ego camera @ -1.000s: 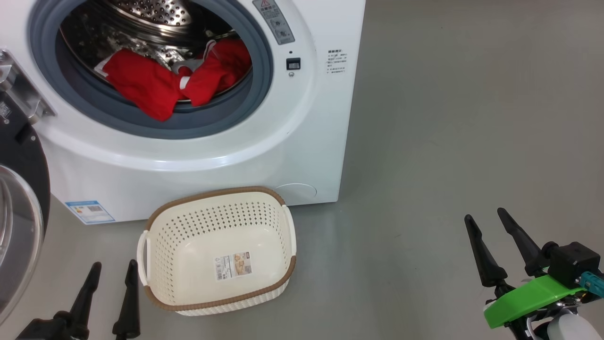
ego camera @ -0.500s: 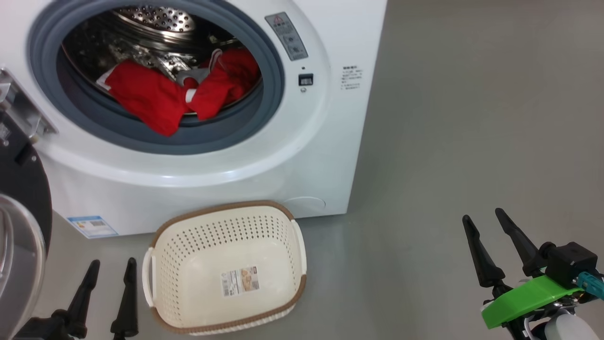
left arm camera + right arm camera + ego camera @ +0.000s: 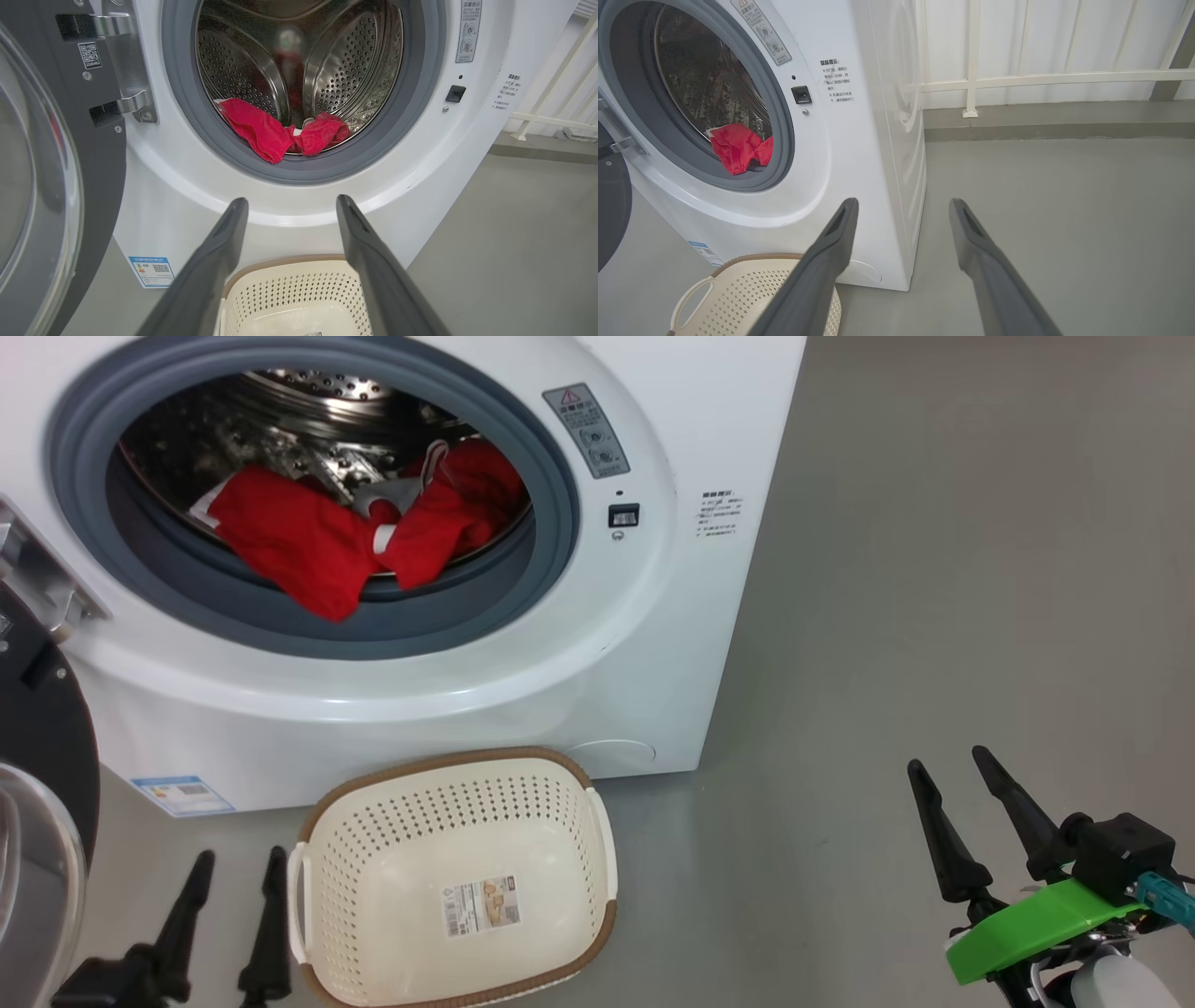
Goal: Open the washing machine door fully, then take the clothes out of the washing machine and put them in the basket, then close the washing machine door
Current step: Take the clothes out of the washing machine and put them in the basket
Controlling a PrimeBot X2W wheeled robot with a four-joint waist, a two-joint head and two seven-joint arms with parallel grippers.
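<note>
Head view: the washing machine [image 3: 523, 691] stands with its door [image 3: 37, 747] swung wide open on the hinge side. The red clothes [image 3: 308, 546] lie low in the drum, and one corner hangs over the grey gasket. The basket [image 3: 448, 756] stands on the floor just in front of the machine. The left gripper [image 3: 240, 859] is beside the basket and the right gripper [image 3: 948, 761] is well apart from the machine. Both have their jaws spread and hold nothing.

Left wrist view: the spread fingers [image 3: 224, 242] point at the machine's opening, above the basket [image 3: 289, 289]. The clothes [image 3: 275, 133] rest at the drum's front edge.

Right wrist view: the spread fingers [image 3: 831, 242] point past the machine's front corner. A white railing [image 3: 1017, 79] runs behind the machine.
</note>
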